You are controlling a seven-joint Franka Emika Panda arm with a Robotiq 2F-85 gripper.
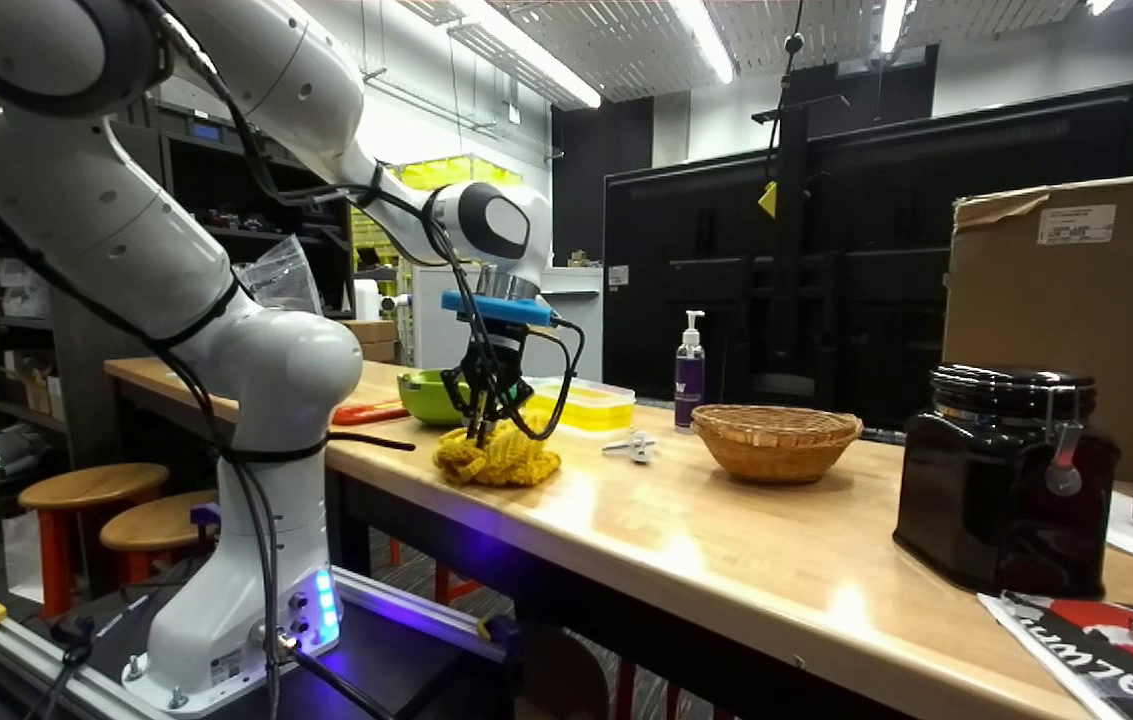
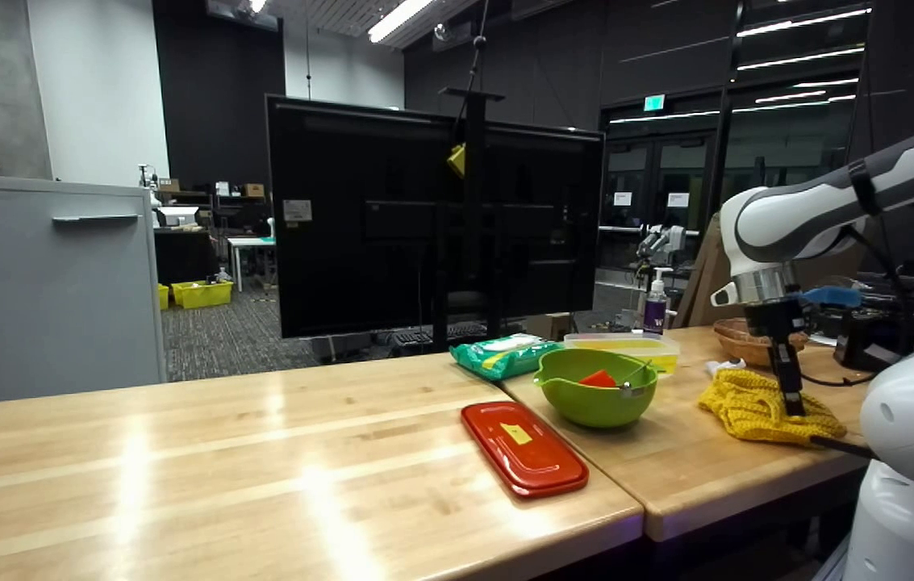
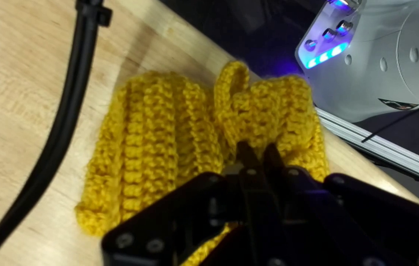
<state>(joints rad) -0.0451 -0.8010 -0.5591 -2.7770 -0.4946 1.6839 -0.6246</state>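
A bunched yellow knitted cloth (image 1: 529,466) lies on the wooden table close to its edge, seen in both exterior views. My gripper (image 1: 478,436) points down into it from above. In the wrist view the cloth (image 3: 150,140) spreads ribbed to the left, with a raised fold and a loop on the right. There the gripper (image 3: 257,148) has its fingertips close together, sunk in the knit, with a narrow strip of cloth pinched between them. The fabric still rests on the tabletop. The gripper's dark body covers the lower part of the cloth.
Beyond the cloth are a small white object (image 1: 639,447), a wicker basket (image 1: 776,445), a pump bottle (image 1: 689,385) and a yellow-bottomed plastic box (image 1: 591,407). A green bowl (image 2: 598,403) and a red lid (image 2: 525,456) lie farther along. A black cable (image 3: 65,111) hangs beside the gripper.
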